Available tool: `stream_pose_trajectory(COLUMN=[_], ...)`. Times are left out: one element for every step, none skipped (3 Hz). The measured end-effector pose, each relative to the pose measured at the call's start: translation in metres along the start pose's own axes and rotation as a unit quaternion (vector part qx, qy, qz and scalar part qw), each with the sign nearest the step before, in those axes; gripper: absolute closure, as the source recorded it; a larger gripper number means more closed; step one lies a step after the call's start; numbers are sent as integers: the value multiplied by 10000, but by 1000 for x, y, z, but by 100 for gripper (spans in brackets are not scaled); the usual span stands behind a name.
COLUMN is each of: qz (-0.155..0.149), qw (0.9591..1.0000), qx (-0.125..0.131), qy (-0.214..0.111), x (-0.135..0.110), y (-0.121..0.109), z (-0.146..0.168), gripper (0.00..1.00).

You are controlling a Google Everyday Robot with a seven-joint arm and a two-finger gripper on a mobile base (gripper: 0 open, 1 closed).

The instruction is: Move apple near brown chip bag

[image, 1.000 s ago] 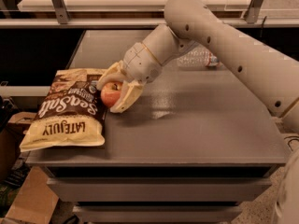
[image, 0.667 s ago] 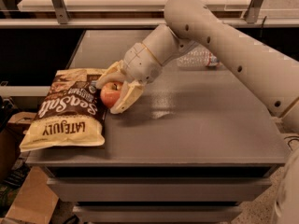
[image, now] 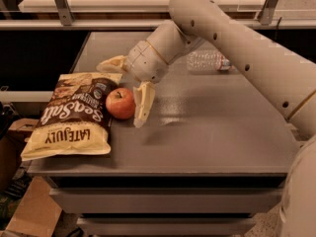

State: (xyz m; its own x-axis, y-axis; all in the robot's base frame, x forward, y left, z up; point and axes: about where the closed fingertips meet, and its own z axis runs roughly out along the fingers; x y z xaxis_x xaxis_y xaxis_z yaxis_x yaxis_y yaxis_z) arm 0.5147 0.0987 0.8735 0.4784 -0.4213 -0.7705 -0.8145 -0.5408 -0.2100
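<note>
Gripper: the cream-white two-finger gripper [image: 118, 96] sits low over the left part of the table, at the end of the robot's thick pale arm [image: 232, 43], which reaches in from the right.
Opening: the fingers [image: 143, 100] are spread wide apart and clamp nothing.
Near finger: it points down toward the table edge, just at the right side of the apple; whether it touches the skin cannot be told.
Far finger: it lies over the top edge of the chip bag, apart from the apple.
Apple: the small round red-orange apple with a dark stem [image: 120, 103] rests on the tabletop in the gap between the two fingers.
Chip bag: the flat brown snack bag with cream-yellow ends and white "Sea Salt" script [image: 71, 117] lies at the table's left front corner, its lettering upside down to the camera.
Apple to bag: the apple sits right against the bag's right edge.
Table: the grey flat-topped table [image: 207, 132] carries everything.
Bottle: a clear crinkled plastic water bottle [image: 207, 60] lies on its side toward the back, well apart from the apple.
</note>
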Motion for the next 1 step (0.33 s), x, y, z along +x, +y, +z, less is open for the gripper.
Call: stream_pose_trajectory(qz=[-34], qw=[10000], qx=[-32], qy=[22], x=[-1], y=[-8], z=[-7], gripper=[0])
